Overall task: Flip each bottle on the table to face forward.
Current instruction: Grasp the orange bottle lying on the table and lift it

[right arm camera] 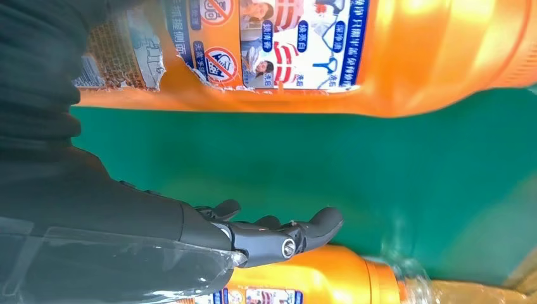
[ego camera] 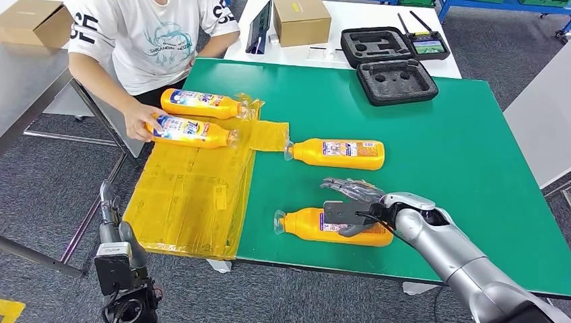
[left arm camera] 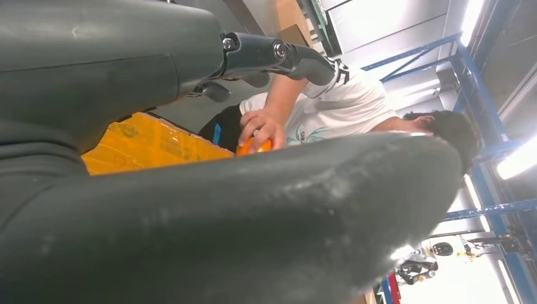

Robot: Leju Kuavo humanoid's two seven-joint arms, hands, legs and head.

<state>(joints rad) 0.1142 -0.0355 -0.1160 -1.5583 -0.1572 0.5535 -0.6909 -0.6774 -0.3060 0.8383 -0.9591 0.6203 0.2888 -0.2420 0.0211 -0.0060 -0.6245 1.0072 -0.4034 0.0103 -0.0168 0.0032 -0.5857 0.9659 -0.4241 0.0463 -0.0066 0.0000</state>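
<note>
Right hand point(ego camera: 350, 202) fingers spread, released, half-hiding nearest bottle point(ego camera: 306, 223) (left hand's unclear).

From the head view we see an evenly and brightly lit scene with soft, short shadows under the bottles, and a white glare spot on the bottle label point(ego camera: 176, 128) under the person's hand point(ego camera: 140, 121). In the left wrist view we look up into ceiling lights point(left arm camera: 518, 161) that burn out to white along the edge, while the near grey robot hand point(left arm camera: 221, 215) is dark and out of focus. In the right wrist view the green counter point(right arm camera: 304, 164) is softly blurred, the orange bottle point(right arm camera: 392, 57) carries bright highlights, and the near cover is smeared.
</note>
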